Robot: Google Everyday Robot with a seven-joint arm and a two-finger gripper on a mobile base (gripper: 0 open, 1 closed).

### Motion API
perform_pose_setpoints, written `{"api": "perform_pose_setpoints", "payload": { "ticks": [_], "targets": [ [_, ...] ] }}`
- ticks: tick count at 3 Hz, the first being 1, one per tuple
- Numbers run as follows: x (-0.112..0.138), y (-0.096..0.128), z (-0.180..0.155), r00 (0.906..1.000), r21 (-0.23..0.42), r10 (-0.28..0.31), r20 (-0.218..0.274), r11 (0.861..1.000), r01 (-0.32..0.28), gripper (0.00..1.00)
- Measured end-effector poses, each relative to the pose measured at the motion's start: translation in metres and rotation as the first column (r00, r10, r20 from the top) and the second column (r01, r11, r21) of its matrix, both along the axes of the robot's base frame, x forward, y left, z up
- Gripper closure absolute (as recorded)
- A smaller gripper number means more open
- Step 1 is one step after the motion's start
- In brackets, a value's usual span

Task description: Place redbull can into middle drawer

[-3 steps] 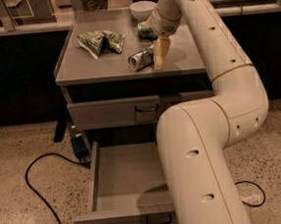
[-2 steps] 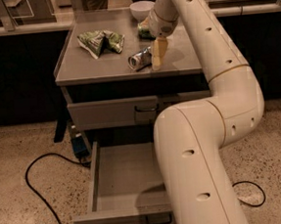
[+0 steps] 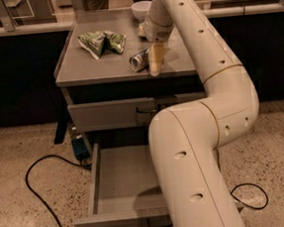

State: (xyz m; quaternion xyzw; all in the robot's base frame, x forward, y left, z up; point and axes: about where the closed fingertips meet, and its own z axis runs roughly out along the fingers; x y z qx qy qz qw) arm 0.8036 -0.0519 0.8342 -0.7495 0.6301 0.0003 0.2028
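The redbull can (image 3: 139,61) lies on its side on the grey cabinet top (image 3: 103,66), its shiny round end facing front left. My gripper (image 3: 154,60) hangs down from the white arm and sits right against the can's right end, low over the top. The middle drawer (image 3: 120,179) is pulled open below, with long side walls and a bare floor. My arm's big lower link hides the drawer's right part.
A green foil snack bag lies at the back left of the cabinet top. A white bowl (image 3: 141,8) stands at the back. A shut drawer front (image 3: 107,114) sits under the top. A black cable (image 3: 40,194) loops on the speckled floor at left.
My gripper has moved a little left and down, closer to the can. The can and the drawer have not moved.
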Motion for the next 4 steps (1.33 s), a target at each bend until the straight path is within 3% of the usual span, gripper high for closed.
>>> {"api": "perform_pose_setpoints", "payload": {
  "ticks": [1, 2, 4],
  "targets": [
    [-0.0008, 0.0042, -0.009, 0.9998, -0.005, -0.001, -0.022, 1.0, 0.001, 0.0],
    [-0.0003, 0.0052, -0.0135, 0.9995, -0.007, -0.005, -0.031, 1.0, 0.005, 0.17],
    [-0.0004, 0.0053, -0.0137, 0.9995, -0.007, -0.006, -0.031, 1.0, 0.005, 0.65]
  ]
}}
